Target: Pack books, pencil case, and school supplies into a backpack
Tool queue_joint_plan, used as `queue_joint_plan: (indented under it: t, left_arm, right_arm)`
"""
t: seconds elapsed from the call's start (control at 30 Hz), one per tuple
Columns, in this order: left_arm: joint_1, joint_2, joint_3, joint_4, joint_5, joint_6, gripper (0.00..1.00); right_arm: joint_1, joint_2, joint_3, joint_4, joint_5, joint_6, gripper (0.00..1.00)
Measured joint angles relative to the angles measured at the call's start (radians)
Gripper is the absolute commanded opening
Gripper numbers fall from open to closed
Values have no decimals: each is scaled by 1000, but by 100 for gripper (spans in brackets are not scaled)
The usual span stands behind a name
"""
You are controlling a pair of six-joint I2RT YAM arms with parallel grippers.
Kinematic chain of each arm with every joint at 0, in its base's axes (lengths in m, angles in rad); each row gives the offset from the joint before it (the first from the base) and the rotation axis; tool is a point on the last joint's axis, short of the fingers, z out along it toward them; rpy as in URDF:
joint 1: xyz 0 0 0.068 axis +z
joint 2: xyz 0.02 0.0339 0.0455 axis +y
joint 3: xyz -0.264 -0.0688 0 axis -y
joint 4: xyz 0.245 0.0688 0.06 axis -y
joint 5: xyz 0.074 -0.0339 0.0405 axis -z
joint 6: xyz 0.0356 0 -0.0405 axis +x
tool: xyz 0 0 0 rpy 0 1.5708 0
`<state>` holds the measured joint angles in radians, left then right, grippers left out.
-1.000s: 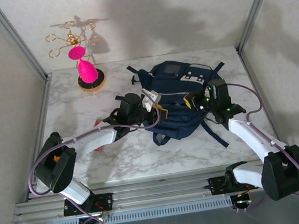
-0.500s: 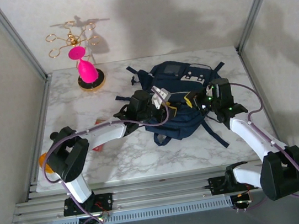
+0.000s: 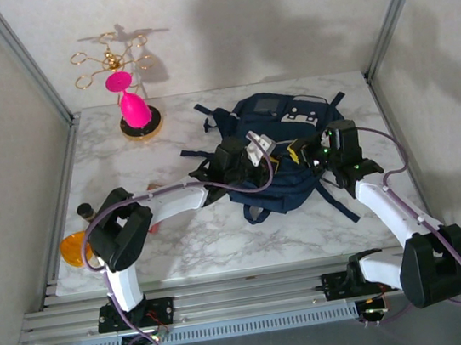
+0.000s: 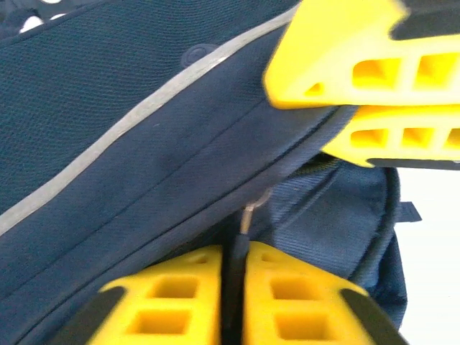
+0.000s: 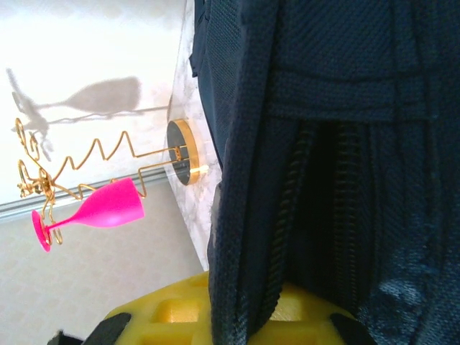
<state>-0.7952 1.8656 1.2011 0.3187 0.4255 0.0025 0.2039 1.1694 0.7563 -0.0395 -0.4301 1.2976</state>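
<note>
- Top external view: a navy backpack [image 3: 278, 114] lies on the middle of a marble table [image 3: 222, 234], between the two arms, with both reaching onto its near part.
- The left gripper [image 3: 254, 148] is on the left of the bag's top. In the left wrist view its yellow fingers are pressed nearly together on a dark tab that ends in a small metal zipper pull [image 4: 246, 215].
- The right gripper [image 3: 307, 151] is on the bag's right side, clamped narrowly on a fold of the fabric beside the seam.
- In the right wrist view the zipper teeth [image 5: 287, 215] stand apart around a dark gap.
- An orange piece [image 3: 71, 249] sits at the table's far left edge, well away from the bag.
- The step looks like working the zipper, probably to widen the opening.
- To do it well, draw the pull along the line of the teeth rather than upward, while the right gripper holds the fabric taut against that pull.
- A thin tab can slip, so pull slowly and steadily.
</note>
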Motion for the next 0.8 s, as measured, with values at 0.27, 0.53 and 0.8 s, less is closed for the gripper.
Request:
queue_joint_plan:
  t: [0.27, 0.53, 0.8]
  left_arm:
    - [-13, -26, -34, 24, -34, -3, 0]
    - [0, -86, -115, 37, -98, -41, 0]
    - [86, -132, -201, 38, -132, -91, 0]
  right_arm:
    - [-17, 0, 0, -2, -32, 0, 0]
    - [-42, 0, 5, -12, -83, -15, 0]
    - [-142, -11, 17, -67, -178, -57, 0]
